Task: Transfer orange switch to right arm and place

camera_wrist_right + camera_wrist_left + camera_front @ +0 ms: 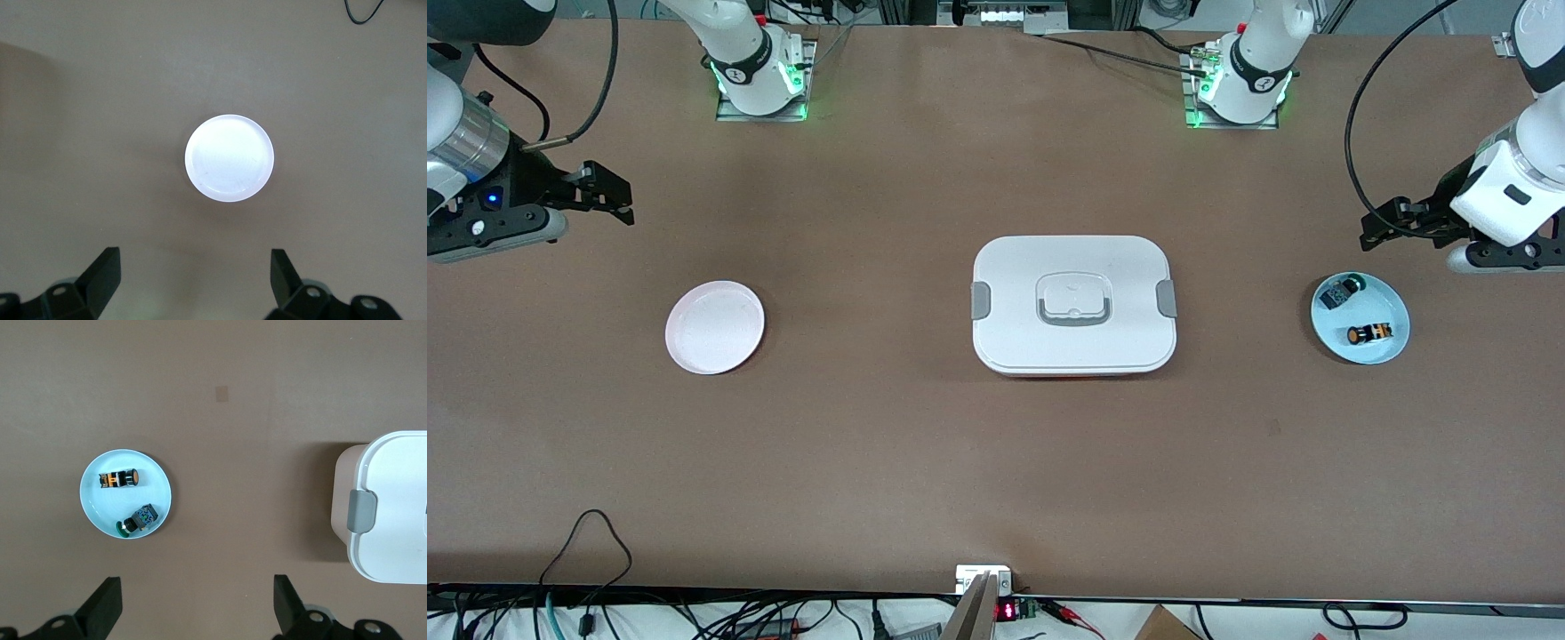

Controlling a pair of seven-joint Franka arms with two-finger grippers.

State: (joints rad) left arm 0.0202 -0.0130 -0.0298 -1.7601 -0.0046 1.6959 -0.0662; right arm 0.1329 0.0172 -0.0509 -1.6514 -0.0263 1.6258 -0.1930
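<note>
- Still waiting on the small pale-blue round dish at the left arm's end of the table: tiny black orange-capped switch, lying on its side, nearer the front camera than the green-capped black part (close neighbour, not touching).
- Hovered above the table by that dish, jaws apart and empty: left gripper.
- Best lowered straight over the switch, closing across its barrel, clear of the green part.
- Waited spread and empty above the pale pink round plate: right gripper.

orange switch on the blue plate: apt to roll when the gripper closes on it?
Probably. The orange switch looks cylindrical and lies on its side on the blue plate, so a nudge may roll it. Small and likely rigid. The green-capped part lies apart, giving the fingers room.
</note>
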